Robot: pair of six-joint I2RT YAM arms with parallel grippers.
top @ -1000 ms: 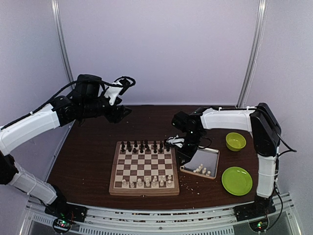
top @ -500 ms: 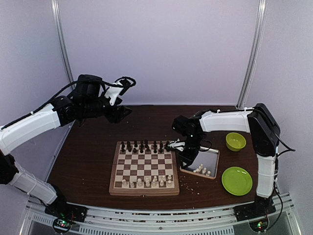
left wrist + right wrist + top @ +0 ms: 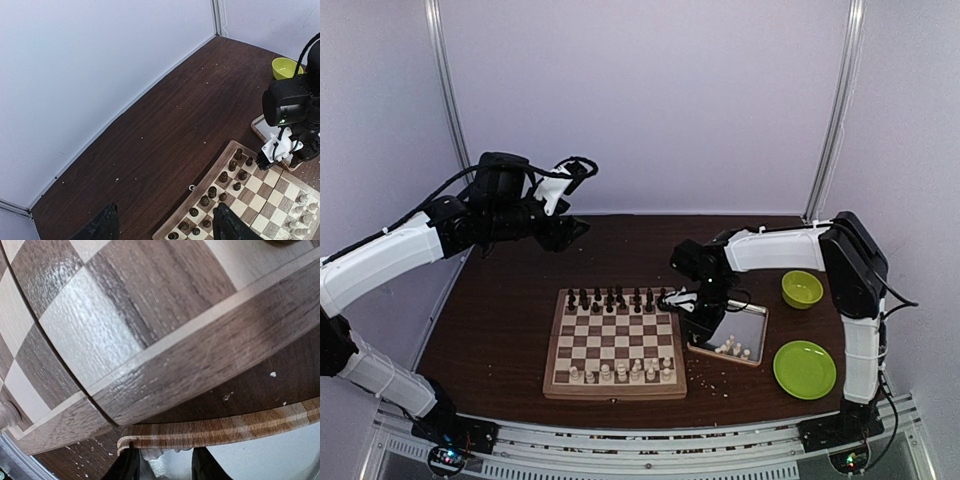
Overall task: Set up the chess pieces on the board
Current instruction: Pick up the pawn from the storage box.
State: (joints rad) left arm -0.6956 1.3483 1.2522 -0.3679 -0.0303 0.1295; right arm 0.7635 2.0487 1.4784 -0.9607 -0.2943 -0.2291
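The board (image 3: 560,345) lies mid-table, with dark pieces (image 3: 610,298) along its far row and cream-white chess pieces (image 3: 620,372) along its near row. More cream pieces (image 3: 731,347) lie in a metal tray (image 3: 752,322) right of the board. My right gripper (image 3: 692,322) is low at the tray's left rim, beside the board's right edge. In the right wrist view its fingers (image 3: 127,465) stand apart over the tray, with a pale piece (image 3: 152,456) next to the left finger. My left gripper (image 3: 575,230) hovers high at the back left, open and empty (image 3: 165,227).
A green bowl (image 3: 802,289) and a green plate (image 3: 805,368) sit right of the tray. Pale crumbs (image 3: 720,385) lie on the dark table by the board's near right corner. The left wrist view shows the board's far corner (image 3: 235,150) and the right arm's wrist (image 3: 290,102).
My right gripper has moved slightly left and lower, settling at the tray's left rim beside the board. The left arm has not moved.
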